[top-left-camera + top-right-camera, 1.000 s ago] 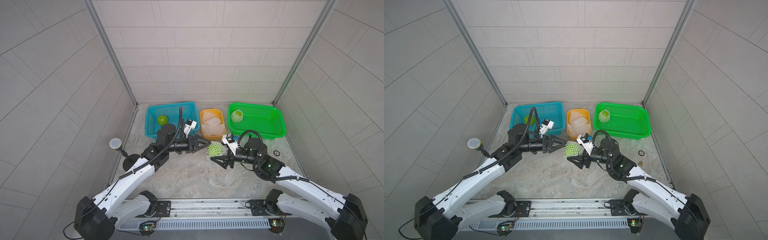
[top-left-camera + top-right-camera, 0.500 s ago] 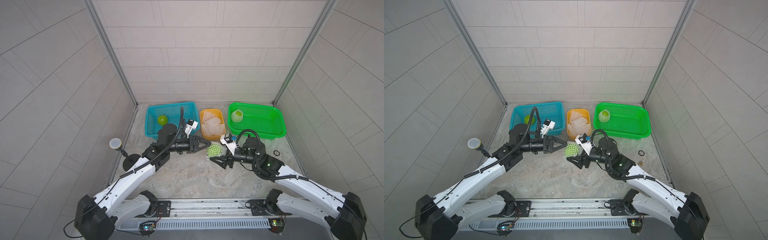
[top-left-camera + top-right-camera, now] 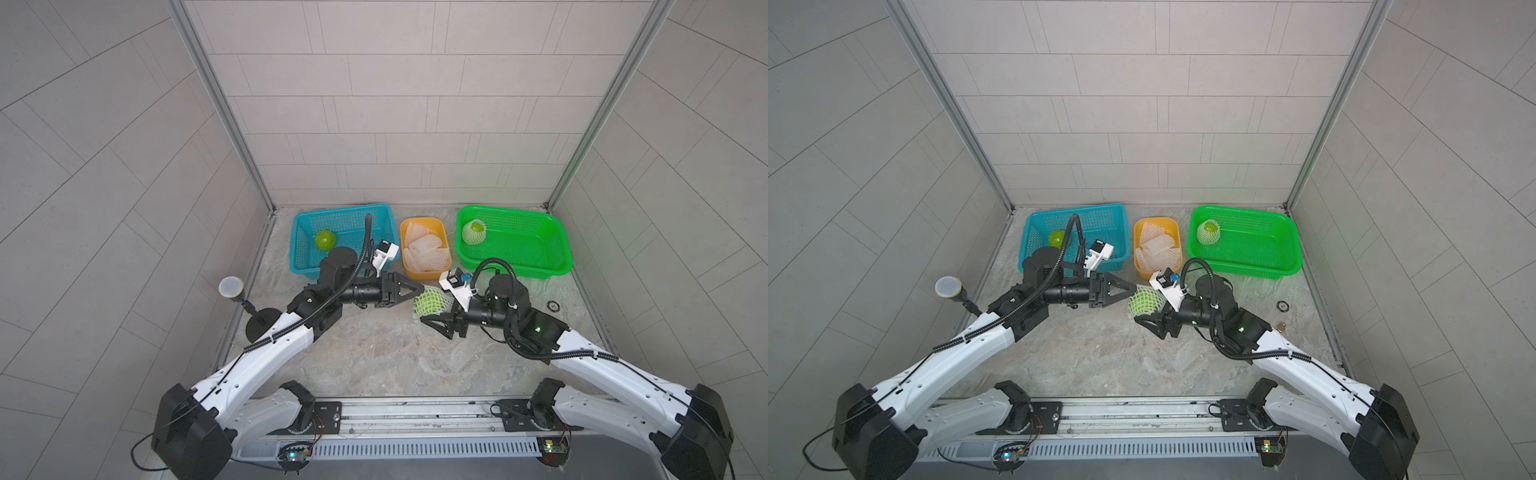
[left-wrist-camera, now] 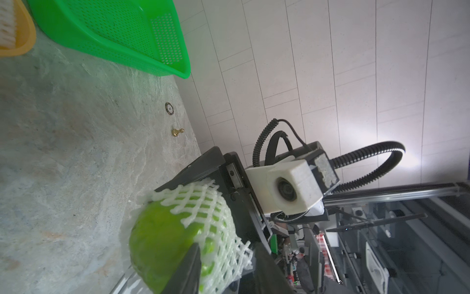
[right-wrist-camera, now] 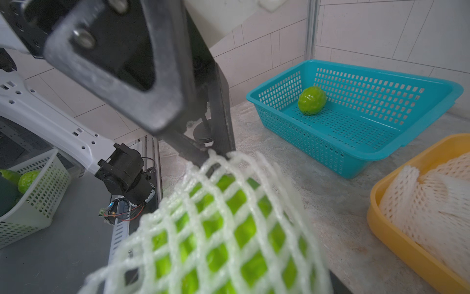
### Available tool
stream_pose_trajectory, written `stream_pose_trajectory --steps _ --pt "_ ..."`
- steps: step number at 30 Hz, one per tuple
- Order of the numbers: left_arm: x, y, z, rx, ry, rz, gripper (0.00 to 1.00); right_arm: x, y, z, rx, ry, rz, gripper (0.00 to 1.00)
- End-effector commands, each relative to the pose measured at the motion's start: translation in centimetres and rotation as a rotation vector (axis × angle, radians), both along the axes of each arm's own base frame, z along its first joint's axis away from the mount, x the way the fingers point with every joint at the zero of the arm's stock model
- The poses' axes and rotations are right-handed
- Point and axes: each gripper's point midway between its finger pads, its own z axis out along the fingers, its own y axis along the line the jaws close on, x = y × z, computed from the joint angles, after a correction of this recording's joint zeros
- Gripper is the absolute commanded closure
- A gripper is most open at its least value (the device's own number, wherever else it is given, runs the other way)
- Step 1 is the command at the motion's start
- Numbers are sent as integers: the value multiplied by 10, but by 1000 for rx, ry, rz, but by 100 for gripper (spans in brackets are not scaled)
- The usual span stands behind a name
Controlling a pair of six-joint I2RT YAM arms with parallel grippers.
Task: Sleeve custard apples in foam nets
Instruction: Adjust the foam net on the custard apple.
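Netted custard apple (image 3: 429, 300) within right gripper (image 3: 430, 306), touching left gripper (image 3: 420, 287)

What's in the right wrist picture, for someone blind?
Close up, a green custard apple in a white foam net, the left gripper at its edge. Behind: a teal basket with a bare apple, a yellow basket of nets.

Found netted custard apple (image 5: 229, 229) blurred and cropped at the frame edge in the right wrist view, masking the right fingers (image 3: 434, 327). Cannot confirm whether left fingers (image 4: 190, 267), cropped in the left wrist view, pinch the foam net (image 5: 254, 165). Noted bare custard apple (image 3: 1054, 239) partly behind a cable (image 3: 1066, 241). Could not identify small ring (image 3: 1283, 306) near the right edge of the table (image 3: 1100, 357).
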Motion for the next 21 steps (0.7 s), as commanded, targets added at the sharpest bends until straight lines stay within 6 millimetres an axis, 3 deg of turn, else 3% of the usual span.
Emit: stream_pose_trajectory --steps 1,9,15,21 --pt "-1 -3 9 -14 -38 -19 60 -4 5 18 25 -67 33 22" --pt "2 -7 4 -19 -23 -22 77 -8 10 17 13 -68 57 22" --pt "0 -7 2 -17 -23 -25 99 -9 9 19 18 -72 49 22" --pt "0 -1 7 -22 -34 -6 100 -7 0 27 52 -85 5 21"
